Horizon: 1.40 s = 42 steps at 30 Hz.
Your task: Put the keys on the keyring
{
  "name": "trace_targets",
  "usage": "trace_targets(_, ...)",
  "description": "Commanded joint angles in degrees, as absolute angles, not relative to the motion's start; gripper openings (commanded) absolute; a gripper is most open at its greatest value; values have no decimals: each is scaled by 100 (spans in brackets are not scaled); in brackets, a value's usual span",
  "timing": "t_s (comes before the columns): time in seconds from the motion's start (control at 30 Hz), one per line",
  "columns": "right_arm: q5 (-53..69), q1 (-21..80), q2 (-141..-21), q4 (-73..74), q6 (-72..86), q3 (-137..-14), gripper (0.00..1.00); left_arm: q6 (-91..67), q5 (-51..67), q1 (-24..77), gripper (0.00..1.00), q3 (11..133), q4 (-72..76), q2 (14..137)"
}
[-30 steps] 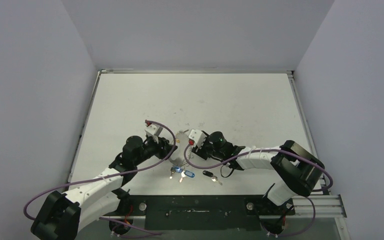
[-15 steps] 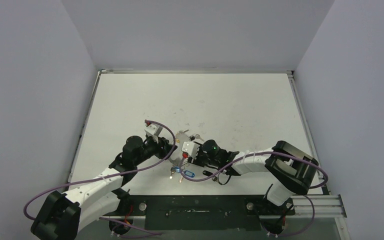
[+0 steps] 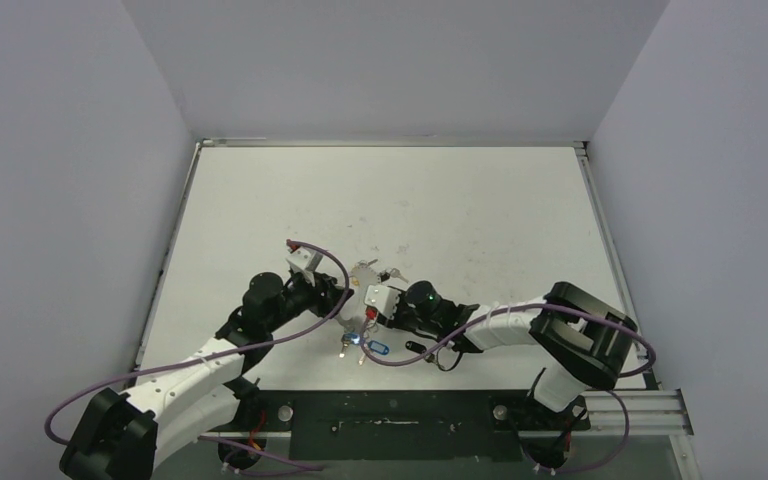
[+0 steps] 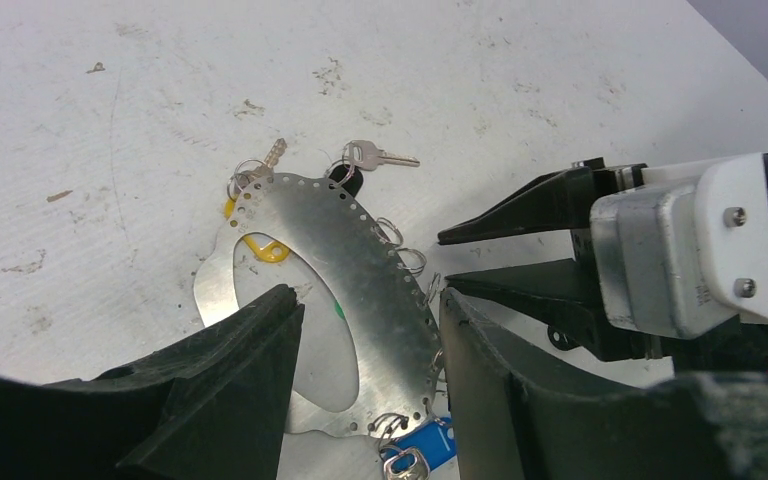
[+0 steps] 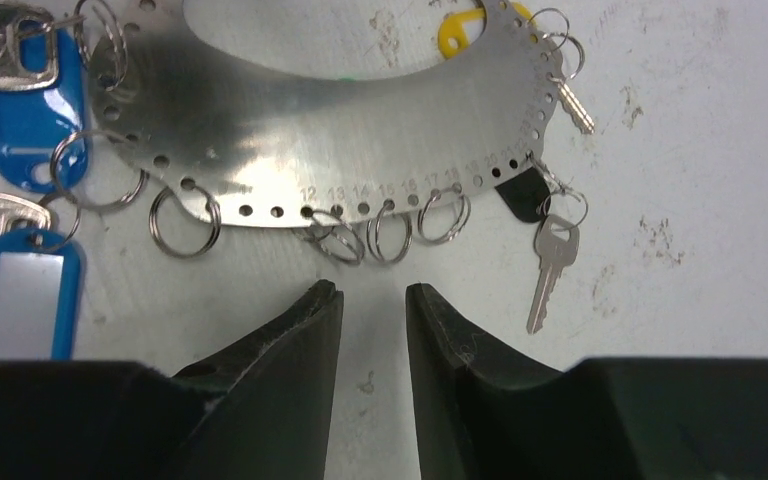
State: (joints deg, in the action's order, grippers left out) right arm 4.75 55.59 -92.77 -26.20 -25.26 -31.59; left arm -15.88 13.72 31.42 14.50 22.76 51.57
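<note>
The right pincer [image 5: 372, 295] is hovering low over the counter [image 5: 720, 150]. Its fingers are standing only a little apart and pinching nothing, with bare counter showing between them. They are pointing straight at the row of small split rings [image 5: 390, 235] hanging from the near edge of the keyring [image 5: 260, 130]. The keyring here is a flat silvery band pierced with numbered holes, lying flat on the counter. The narrow gap is probably meant for nipping one thin ring.

Further out, a silver key [image 5: 550, 265] and a black tag [image 5: 522, 192] are hanging together at the band's right end. Blue-tagged keys [image 5: 25, 110] are sitting at its left end, and a yellow tag [image 5: 460, 35] is lying at the inner edge.

The left pincer [image 4: 370, 300] is spread, its fingers hovering well above the counter. It is likely waiting there while the other arm works, and it is not touching the metal.
</note>
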Motion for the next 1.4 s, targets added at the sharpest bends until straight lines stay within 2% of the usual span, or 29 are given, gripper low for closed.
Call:
trace_targets(0.0, 653, 5512, -8628, -2535, -2383, -2877, 32, -1600, 1323, 3166, 51, 1426, 2365, 5046)
trace_targets(0.23, 695, 4962, -8602, -2412, -1991, -2926, 33, -1571, 1342, 3173, 51, 1471, 2449, 5205)
trace_targets(0.8, 1188, 5017, -9771, -2847, -1744, -3568, 33, -1547, 1340, 3173, 51, 1521, 2371, 5196)
trace_targets(1.13, 1820, 5099, -9212, -2925, -1533, -3288, 34, -1555, 1282, 3173, 51, 1437, 2335, 5084)
trace_targets(1.37, 1810, 5354, -8742, -2473, -1762, -3243, 34, -1570, 1266, 3173, 52, 1400, 2387, 5100)
